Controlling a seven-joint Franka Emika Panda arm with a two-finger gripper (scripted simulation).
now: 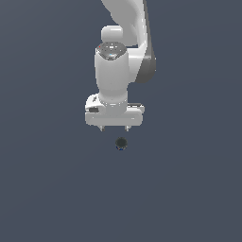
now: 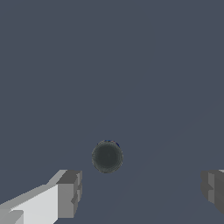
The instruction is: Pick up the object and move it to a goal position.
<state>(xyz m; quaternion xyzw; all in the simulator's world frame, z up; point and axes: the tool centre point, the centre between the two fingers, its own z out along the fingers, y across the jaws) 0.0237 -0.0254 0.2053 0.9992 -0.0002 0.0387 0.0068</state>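
The object [image 1: 121,143] is a tiny dark round thing with faint bluish glints, lying on the flat grey surface. In the exterior view it sits just below the white gripper [image 1: 114,128], slightly toward that view's right of the gripper's middle. The gripper points straight down and is open, its two short fingertips [image 1: 101,128] spread wide with nothing between them. In the wrist view the object [image 2: 107,156] lies beyond the gap of the gripper [image 2: 142,189], apart from both grey finger pads [image 2: 70,194].
A plain dark grey-blue surface [image 1: 47,189] fills both views. The white arm [image 1: 127,28] rises behind the gripper toward the upper edge of the exterior view.
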